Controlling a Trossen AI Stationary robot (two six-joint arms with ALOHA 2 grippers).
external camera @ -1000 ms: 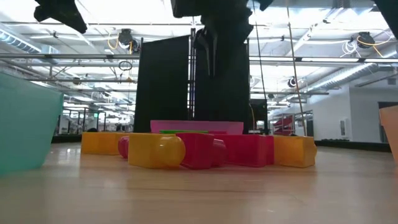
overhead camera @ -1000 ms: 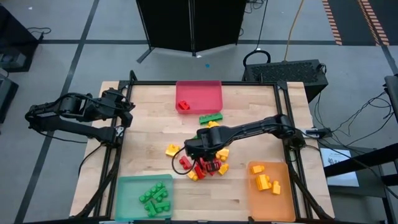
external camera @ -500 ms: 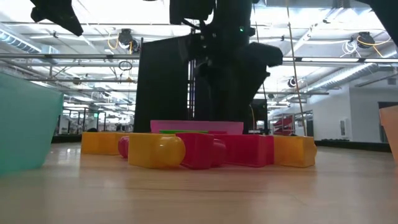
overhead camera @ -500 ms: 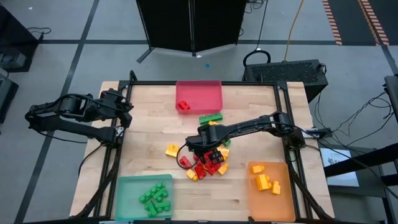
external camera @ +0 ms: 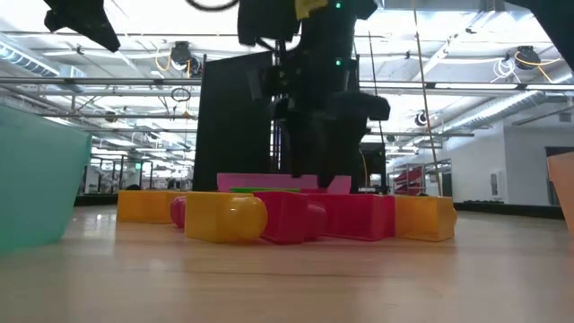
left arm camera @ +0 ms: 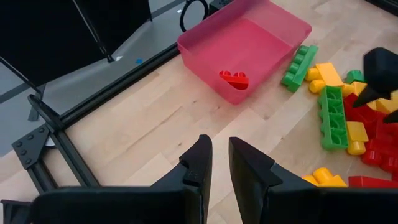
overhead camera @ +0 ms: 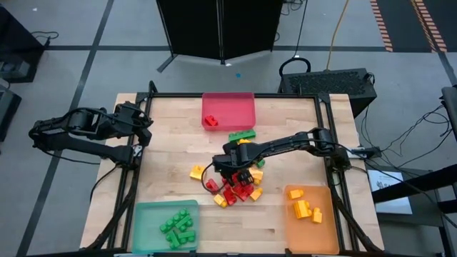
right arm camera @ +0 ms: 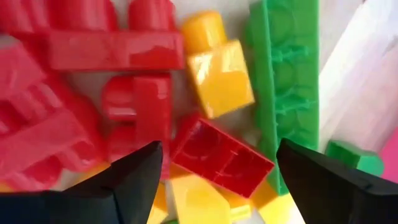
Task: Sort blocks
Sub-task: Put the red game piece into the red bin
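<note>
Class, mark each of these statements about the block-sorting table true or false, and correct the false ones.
1. The red tray holds one red block. True.
2. The right pincer is shut on a green block. False: it is open above the mixed pile, holding nothing.
3. The green tray holds several green blocks. True.
4. The orange tray holds red blocks. False: it holds yellow-orange ones.
5. The left pincer is reaching into the pile. False: it waits near the table's left edge.
</note>
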